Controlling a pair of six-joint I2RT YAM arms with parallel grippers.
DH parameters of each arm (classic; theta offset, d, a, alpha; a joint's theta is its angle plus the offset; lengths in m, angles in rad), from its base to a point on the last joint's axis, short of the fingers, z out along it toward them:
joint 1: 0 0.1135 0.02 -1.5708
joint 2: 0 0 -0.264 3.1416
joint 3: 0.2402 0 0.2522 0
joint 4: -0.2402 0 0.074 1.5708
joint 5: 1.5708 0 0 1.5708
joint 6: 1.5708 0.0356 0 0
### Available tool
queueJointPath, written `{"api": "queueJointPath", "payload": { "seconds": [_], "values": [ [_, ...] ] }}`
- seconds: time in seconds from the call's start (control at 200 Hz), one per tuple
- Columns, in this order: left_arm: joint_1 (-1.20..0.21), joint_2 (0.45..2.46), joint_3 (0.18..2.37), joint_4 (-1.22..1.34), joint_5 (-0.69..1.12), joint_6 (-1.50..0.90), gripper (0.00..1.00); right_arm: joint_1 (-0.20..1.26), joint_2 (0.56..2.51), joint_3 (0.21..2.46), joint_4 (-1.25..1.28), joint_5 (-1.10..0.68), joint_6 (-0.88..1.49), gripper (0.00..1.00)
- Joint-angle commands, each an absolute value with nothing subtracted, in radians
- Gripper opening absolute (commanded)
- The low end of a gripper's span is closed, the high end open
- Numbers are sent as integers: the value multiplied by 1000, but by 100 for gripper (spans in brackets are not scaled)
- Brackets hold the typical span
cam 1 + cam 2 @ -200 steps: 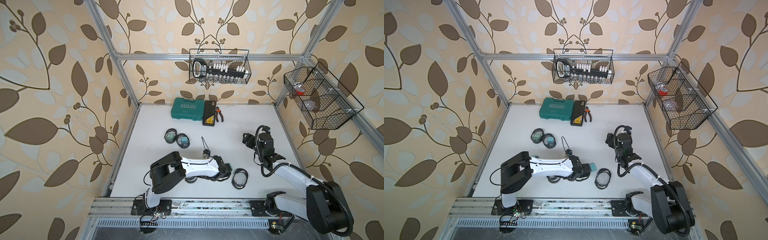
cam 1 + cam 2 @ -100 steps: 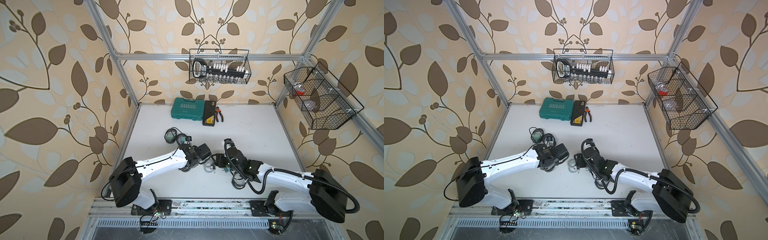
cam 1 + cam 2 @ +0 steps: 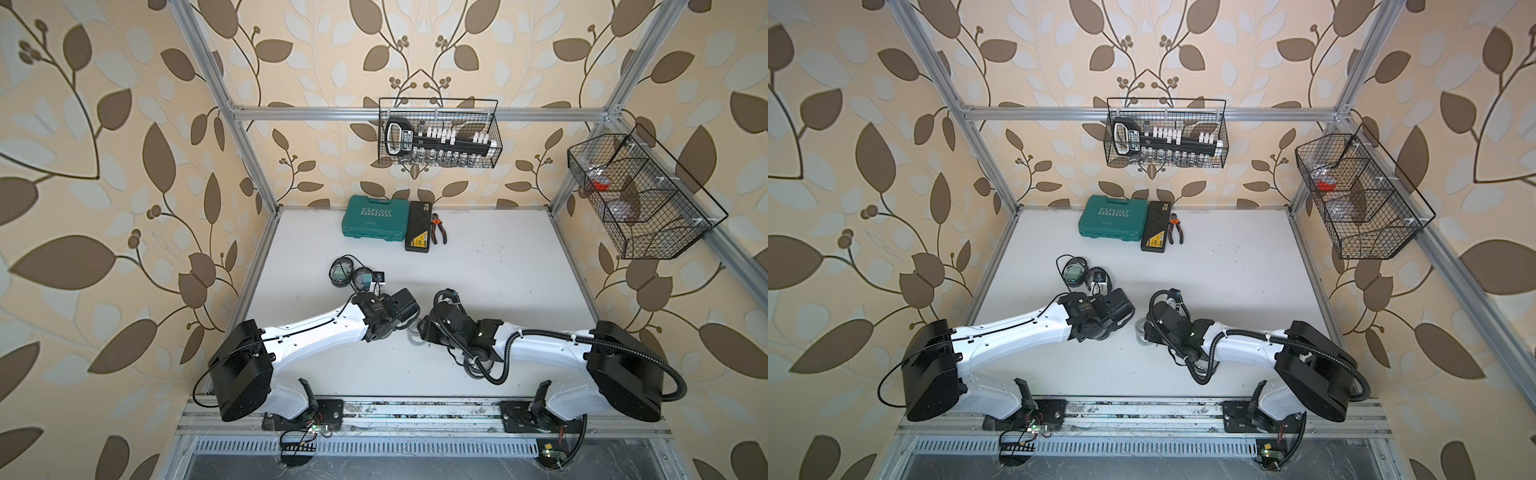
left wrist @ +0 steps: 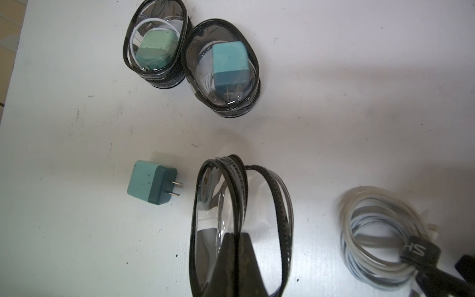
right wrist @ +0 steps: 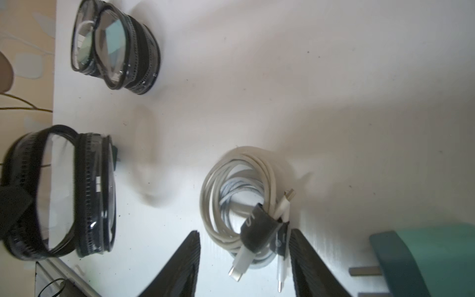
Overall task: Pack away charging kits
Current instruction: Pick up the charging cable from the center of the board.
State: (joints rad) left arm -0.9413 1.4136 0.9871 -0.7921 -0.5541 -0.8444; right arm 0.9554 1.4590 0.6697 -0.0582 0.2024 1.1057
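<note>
The left gripper (image 4: pixel 236 240) was pressed together on the wall of an empty clear zip pouch (image 4: pixel 241 205), whose mouth gaped open. The right gripper (image 5: pixel 244 232) was spread, its fingers (image 5: pixel 180 264) on either side of the coiled white cable (image 5: pixel 239 180), which lay on the white table (image 3: pixel 478 282). Contact with the cable could not be confirmed. In both top views the two grippers faced each other just below centre frame. One loose teal plug adapter (image 4: pixel 151 182) lay just beside the held pouch. Two filled pouches (image 3: pixel 341 270) sat left of centre, touching each other.
</note>
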Motion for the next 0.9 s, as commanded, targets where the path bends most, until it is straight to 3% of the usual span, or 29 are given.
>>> {"api": "queueJointPath", "payload": {
  "seconds": [0.0, 0.44, 0.76, 0.895],
  "values": [
    [-937, 1408, 987, -792, -573, -834, 0, 962, 1470, 690, -105, 226, 1161, 55],
    [-937, 1392, 971, -774, -550, -831, 0, 959, 1570, 738, -73, 229, 1114, 55],
    [-937, 1383, 959, -762, -534, -831, 0, 953, 1609, 791, -118, 278, 1086, 17],
    [-937, 1385, 953, -738, -515, -815, 0, 954, 1578, 793, -135, 314, 1070, 10]
  ]
}}
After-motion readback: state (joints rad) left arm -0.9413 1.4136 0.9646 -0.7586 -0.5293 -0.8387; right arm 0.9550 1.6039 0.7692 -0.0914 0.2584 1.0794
